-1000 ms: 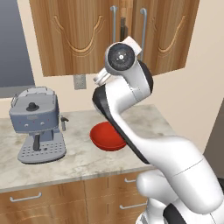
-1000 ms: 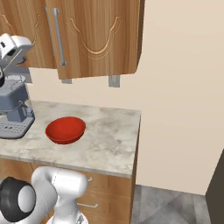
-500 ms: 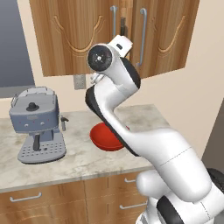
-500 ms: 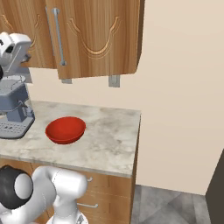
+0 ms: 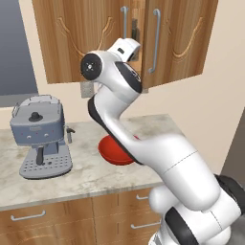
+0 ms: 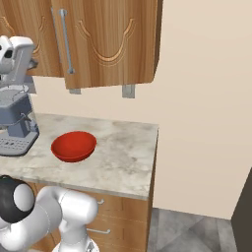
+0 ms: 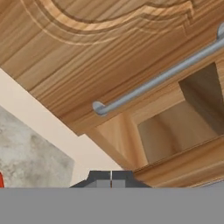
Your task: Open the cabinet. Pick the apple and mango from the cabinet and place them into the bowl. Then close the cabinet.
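Note:
The wooden cabinet (image 5: 86, 38) hangs above the counter, and its right door (image 5: 177, 43) stands slightly ajar, leaving a dark gap between the two silver handles. My gripper (image 5: 135, 29) is raised at that gap, fingers shut with nothing between them. In the hand view the shut gripper (image 7: 111, 176) sits just below a door's bar handle (image 7: 162, 76), and a slice of bare cabinet interior (image 7: 175, 127) shows. The apple and mango are hidden. The red bowl (image 6: 74, 146) sits on the counter below, partly behind my arm in the left base view.
A grey coffee machine (image 5: 40, 136) stands at the left of the marble counter (image 6: 123, 157). Low wooden drawers (image 5: 48, 215) run under the counter. The counter ends at the right beside a beige wall (image 6: 206, 98).
My arm's elbow has swung left and the hand has stayed up at the gap between the cabinet doors. The bowl and coffee machine have not moved.

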Motion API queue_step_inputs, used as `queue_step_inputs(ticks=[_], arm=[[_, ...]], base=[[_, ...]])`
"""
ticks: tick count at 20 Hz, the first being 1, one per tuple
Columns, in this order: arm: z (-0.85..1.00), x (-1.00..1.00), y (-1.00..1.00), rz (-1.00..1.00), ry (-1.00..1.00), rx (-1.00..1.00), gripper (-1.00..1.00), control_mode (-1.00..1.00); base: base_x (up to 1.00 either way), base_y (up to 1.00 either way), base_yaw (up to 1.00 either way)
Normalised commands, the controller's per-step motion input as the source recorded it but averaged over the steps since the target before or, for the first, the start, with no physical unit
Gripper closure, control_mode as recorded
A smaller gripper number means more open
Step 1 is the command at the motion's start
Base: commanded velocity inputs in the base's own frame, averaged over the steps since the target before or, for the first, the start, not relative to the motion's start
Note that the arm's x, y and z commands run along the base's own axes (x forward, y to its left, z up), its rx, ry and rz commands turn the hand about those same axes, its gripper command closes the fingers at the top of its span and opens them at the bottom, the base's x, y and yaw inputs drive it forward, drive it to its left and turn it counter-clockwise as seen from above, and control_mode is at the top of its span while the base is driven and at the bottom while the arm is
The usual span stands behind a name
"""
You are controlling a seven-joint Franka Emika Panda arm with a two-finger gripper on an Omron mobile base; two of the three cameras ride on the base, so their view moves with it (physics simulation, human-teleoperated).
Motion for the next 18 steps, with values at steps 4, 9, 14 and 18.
queue_step_inputs(ticks=[4,9,14,18], arm=[[0.00,0.13,-0.14,-0.13,0.00,-0.10,1.00,-1.00],[0.00,0.13,-0.17,-0.12,0.00,-0.07,1.00,-1.00],[0.00,0.11,-0.17,-0.12,0.00,-0.07,1.00,-1.00],[0.00,0.21,-0.12,-0.10,0.00,-0.07,1.00,-1.00]], base=[[0.00,0.00,0.00],[0.00,0.00,0.00],[0.00,0.00,0.00],[0.00,0.00,0.00]])
